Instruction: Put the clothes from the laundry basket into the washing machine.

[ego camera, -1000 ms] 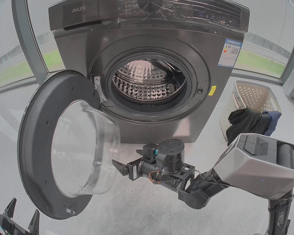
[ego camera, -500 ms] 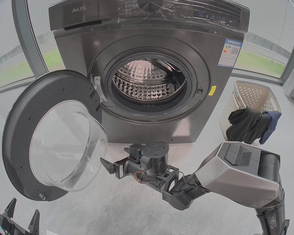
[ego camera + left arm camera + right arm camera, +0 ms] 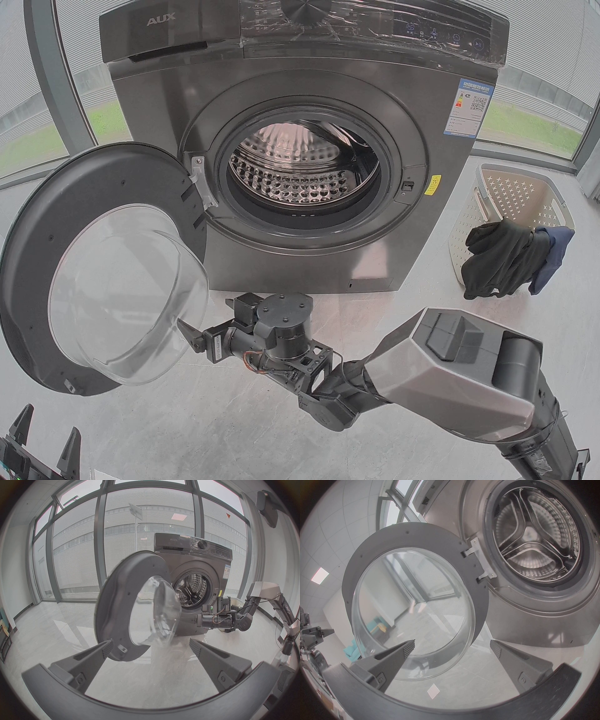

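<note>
The grey washing machine (image 3: 300, 69) stands ahead with its drum (image 3: 303, 165) bare inside. Its round door (image 3: 81, 206) is swung wide to the left, the glass bowl (image 3: 128, 294) facing me. My right gripper (image 3: 190, 331) is low in front of the machine, open and holding nothing, its tip at the lower right rim of the glass bowl. The right wrist view has the open gripper (image 3: 451, 647) facing the door (image 3: 418, 536). My left gripper (image 3: 44, 431) rests open at the bottom left. Dark clothes (image 3: 500, 256) and a blue garment (image 3: 553, 247) hang over the white laundry basket (image 3: 531, 187).
The basket stands on the floor to the right of the machine, near a window wall. Pale tiled floor (image 3: 187, 425) lies open in front of the machine. The open door takes up the space on the left. From the left wrist, my right arm (image 3: 218, 620) reaches across before the machine.
The door has swung further open to the left. My right gripper and arm have moved left along with it. The left gripper has stayed put.
</note>
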`<state>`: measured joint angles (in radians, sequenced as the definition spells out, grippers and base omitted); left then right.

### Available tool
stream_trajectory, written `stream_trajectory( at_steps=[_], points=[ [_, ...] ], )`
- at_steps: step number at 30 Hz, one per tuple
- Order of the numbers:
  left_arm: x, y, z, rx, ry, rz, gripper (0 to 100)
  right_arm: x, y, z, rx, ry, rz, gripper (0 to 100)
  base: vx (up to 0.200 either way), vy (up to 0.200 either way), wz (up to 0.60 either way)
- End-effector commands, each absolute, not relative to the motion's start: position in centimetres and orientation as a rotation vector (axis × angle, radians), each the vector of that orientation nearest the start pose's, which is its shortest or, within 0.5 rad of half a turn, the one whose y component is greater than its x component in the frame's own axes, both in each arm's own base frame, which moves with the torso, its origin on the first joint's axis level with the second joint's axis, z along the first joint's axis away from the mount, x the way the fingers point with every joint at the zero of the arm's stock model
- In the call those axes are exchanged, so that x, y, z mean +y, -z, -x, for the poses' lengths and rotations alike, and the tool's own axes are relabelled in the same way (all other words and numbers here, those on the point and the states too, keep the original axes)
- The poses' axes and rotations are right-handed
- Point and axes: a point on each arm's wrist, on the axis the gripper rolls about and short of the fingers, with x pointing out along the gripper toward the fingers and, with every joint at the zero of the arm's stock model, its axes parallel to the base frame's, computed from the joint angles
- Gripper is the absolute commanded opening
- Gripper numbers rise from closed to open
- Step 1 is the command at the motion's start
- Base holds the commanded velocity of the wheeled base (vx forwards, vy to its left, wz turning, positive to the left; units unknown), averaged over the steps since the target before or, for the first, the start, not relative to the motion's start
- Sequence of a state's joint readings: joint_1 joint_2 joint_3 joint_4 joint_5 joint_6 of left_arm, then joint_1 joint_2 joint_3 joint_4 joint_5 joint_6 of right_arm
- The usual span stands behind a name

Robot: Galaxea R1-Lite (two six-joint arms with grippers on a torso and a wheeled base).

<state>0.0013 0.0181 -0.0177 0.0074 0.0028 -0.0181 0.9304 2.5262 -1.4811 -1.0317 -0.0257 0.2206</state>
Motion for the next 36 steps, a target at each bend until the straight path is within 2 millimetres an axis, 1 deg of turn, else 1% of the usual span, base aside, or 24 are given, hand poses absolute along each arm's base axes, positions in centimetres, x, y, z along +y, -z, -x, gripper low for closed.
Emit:
stream_trajectory(
  at_steps=[1,5,8,9,12,14,15,16,17,18,20,22,23,24,25,26,27,29,30,31,33,34,35,36],
  points=[
    [0.0,-7.6,2.2,0.014,-0.005,0.020,100,41.8,-4.0,-30.1,0.106,-0.899,-0.211,100,0.000,0.000,0.00],
    [0.0,-7.6,2.2,0.014,-0.005,0.020,100,41.3,-4.1,-30.6,0.098,-0.869,-0.229,100,0.000,0.000,0.00],
    [0.0,-7.6,2.2,0.014,-0.005,0.020,100,40.7,-4.8,-30.7,0.099,-0.857,-0.245,100,0.000,0.000,0.00],
    [0.0,-7.6,2.2,0.014,-0.005,0.020,100,39.1,-7.0,-30.8,0.078,-0.828,-0.255,100,0.000,0.000,0.00],
    [0.0,-7.6,2.2,0.014,-0.005,0.020,100,35.2,-9.8,-30.1,0.092,-0.784,-0.238,100,0.000,0.000,0.00],
    [0.0,-7.6,2.2,0.014,-0.005,0.020,100,31.6,-11.9,-29.3,0.094,-0.741,-0.222,100,0.000,0.000,0.00],
    [0.0,-7.6,2.2,0.014,-0.005,0.020,100,31.1,-12.3,-29.2,0.089,-0.736,-0.221,100,0.000,0.000,0.00],
    [0.0,-7.6,2.2,0.014,-0.005,0.020,100,27.8,-14.3,-27.9,0.056,-0.707,-0.219,100,0.000,0.000,0.00],
    [0.0,-7.6,2.2,0.014,-0.005,0.020,100,27.5,-14.5,-27.8,0.053,-0.704,-0.218,100,0.000,0.000,0.00],
    [0.0,-7.6,2.2,0.014,-0.005,0.020,100,24.0,-15.8,-26.5,0.026,-0.665,-0.208,100,0.000,0.000,0.00],
    [0.0,-7.6,2.2,0.014,-0.005,0.020,100,19.5,-16.9,-24.2,0.003,-0.610,-0.181,100,0.000,0.000,0.00],
    [0.0,-7.6,2.2,0.014,-0.005,0.018,100,15.5,-17.4,-21.9,-0.009,-0.553,-0.161,100,0.000,0.000,0.00],
    [0.0,-7.6,2.2,0.014,-0.005,0.018,100,15.5,-17.4,-21.9,-0.009,-0.553,-0.161,100,0.000,0.000,0.00],
    [0.0,-7.6,2.2,0.014,-0.005,0.018,100,11.8,-17.8,-19.7,-0.028,-0.482,-0.152,100,0.000,0.000,0.00],
    [0.0,-7.6,2.2,0.014,-0.005,0.018,100,10.2,-18.0,-18.6,-0.039,-0.447,-0.148,100,0.000,0.000,0.00],
    [0.0,-7.6,2.2,0.014,-0.003,0.018,100,9.8,-18.0,-18.3,-0.045,-0.438,-0.148,100,0.000,0.000,0.00],
    [0.0,-7.6,2.2,0.015,-0.003,0.018,100,7.3,-18.2,-16.3,-0.077,-0.381,-0.141,100,0.000,0.000,0.00],
    [0.0,-7.6,2.2,0.015,0.001,0.018,100,5.2,-18.0,-14.1,-0.106,-0.325,-0.128,100,0.000,0.000,0.00],
    [0.0,-7.6,2.2,0.017,0.001,0.018,100,5.0,-17.9,-13.8,-0.108,-0.314,-0.127,100,0.000,0.000,0.00],
    [0.0,-7.6,2.2,0.015,0.001,0.018,100,3.6,-17.2,-11.9,-0.114,-0.261,-0.113,100,0.000,0.000,0.00],
    [0.0,-7.6,2.2,0.015,0.001,0.020,100,2.4,-15.8,-9.5,-0.099,-0.218,-0.103,100,0.000,0.000,0.00],
    [0.0,-7.6,2.2,0.015,0.001,0.020,100,2.4,-15.8,-9.5,-0.099,-0.218,-0.103,100,0.000,0.000,0.00],
    [0.0,-7.6,2.2,0.015,0.001,0.020,100,1.5,-15.4,-7.4,-0.090,-0.168,-0.119,100,0.000,0.000,0.00],
    [0.0,-7.6,2.2,0.017,0.001,0.021,100,1.2,-15.2,-6.5,-0.086,-0.154,-0.118,100,0.000,0.000,0.00]
  ],
)
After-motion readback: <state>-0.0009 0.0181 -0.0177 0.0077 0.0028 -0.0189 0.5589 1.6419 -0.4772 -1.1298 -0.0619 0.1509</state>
